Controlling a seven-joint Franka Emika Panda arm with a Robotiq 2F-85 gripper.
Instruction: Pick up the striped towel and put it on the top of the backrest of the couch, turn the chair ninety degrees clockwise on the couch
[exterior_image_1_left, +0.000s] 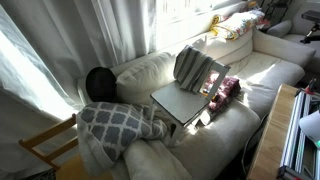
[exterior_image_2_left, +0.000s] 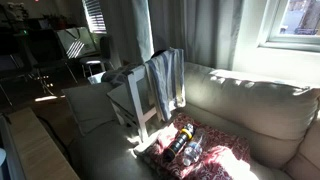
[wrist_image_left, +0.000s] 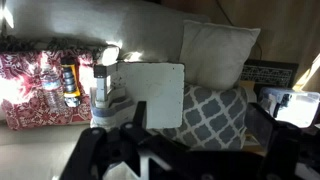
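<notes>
Where an exterior view looks along couch (exterior_image_1_left: 270, 65), striped towel (exterior_image_1_left: 195, 68) hangs over back of chair (exterior_image_1_left: 178, 102); chair sits on seat cushions beside lattice cushion (exterior_image_1_left: 115, 125). In an exterior view, towel drapes chair's open back, bottles (exterior_image_2_left: 185, 145) near legs. Wrist view: gripper (wrist_image_left: 195, 135) jaws apart, holding nothing; chair seat just ahead, towel at seat's left edge, clear of fingers.

Striped towel (exterior_image_1_left: 192, 66) over the back of the chair (exterior_image_1_left: 178, 101) on the couch (exterior_image_1_left: 268, 66).
</notes>
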